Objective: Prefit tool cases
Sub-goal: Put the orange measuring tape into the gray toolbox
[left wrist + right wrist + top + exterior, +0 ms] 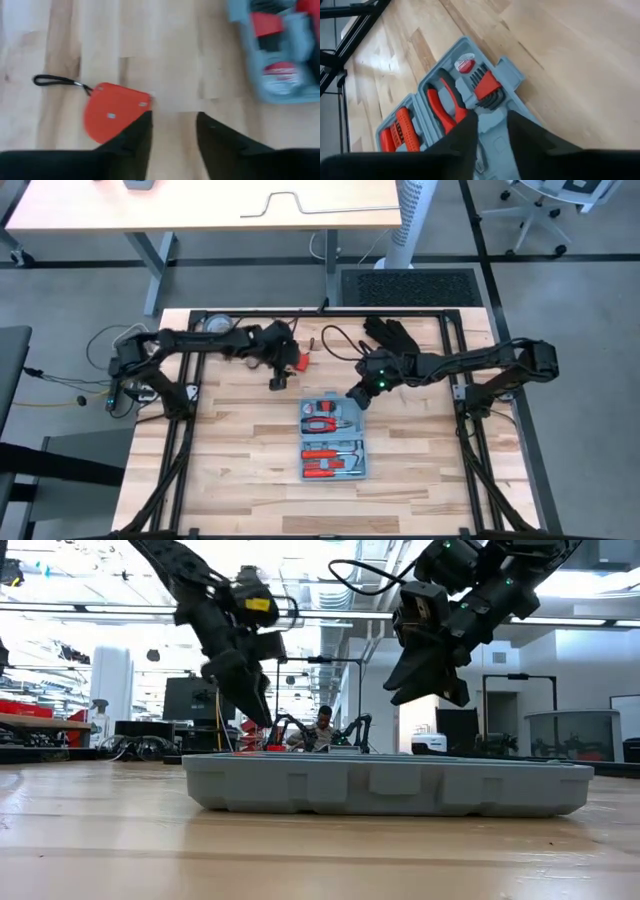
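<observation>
The light-blue tool case [335,438] lies open and flat on the wooden table, with red-handled tools in its moulded slots. In the right wrist view I see pliers [445,102] and a red hex-key holder [482,82] in it. My right gripper [492,125] hovers open above the case's far right corner [352,397], touching nothing. My left gripper [172,125] hangs open above the table, to the far left of the case [276,383]. A red tape measure [112,115] with a black strap lies flat on the table just beside it.
A black glove [395,335] lies at the table's far right, beyond the right gripper. A round grey object [212,325] sits at the far left. The black frame rails [460,370] run along the table's sides. Bare wood lies near and left of the case.
</observation>
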Available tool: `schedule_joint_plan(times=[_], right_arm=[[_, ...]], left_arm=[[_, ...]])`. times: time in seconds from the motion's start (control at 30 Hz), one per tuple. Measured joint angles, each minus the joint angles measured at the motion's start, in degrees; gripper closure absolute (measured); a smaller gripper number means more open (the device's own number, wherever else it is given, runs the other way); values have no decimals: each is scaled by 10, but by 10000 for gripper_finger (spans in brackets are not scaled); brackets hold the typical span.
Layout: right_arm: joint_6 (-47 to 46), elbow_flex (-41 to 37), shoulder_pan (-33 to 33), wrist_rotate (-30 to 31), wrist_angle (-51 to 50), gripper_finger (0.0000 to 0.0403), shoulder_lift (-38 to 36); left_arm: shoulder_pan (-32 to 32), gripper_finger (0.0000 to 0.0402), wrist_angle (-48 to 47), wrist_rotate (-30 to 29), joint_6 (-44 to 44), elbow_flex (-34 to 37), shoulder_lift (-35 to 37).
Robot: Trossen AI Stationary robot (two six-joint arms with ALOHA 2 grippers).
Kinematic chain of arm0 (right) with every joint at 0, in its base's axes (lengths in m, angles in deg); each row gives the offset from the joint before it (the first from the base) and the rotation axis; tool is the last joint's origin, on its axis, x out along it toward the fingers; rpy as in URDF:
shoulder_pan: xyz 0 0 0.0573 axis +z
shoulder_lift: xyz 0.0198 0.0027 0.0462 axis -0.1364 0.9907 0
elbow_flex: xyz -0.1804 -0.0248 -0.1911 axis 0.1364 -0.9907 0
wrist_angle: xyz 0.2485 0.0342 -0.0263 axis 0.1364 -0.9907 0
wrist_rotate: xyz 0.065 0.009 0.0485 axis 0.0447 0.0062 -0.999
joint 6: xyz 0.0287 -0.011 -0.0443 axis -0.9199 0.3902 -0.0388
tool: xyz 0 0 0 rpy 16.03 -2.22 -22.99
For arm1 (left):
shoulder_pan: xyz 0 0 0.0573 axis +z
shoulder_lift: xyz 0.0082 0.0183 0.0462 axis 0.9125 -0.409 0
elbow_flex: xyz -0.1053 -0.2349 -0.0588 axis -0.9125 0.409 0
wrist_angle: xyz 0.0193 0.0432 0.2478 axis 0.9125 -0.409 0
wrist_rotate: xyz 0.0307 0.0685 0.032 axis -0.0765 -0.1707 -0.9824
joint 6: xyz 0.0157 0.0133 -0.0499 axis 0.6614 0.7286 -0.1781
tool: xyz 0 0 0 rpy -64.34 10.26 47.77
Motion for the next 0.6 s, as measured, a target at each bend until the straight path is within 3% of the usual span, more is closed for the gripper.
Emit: schedule_joint_plan(times=[0.17, 0.33, 0.6], right_arm=[[-3, 0, 1, -4, 0, 211, 0], [-22, 0, -5, -4, -1, 141, 0], [-32, 0, -16, -4, -2, 127, 0]], left_arm=[[37, 182, -8, 6, 46, -52, -58], [59, 134, -30, 13, 94, -94, -106], [71, 127, -44, 14, 156, -109, -152]])
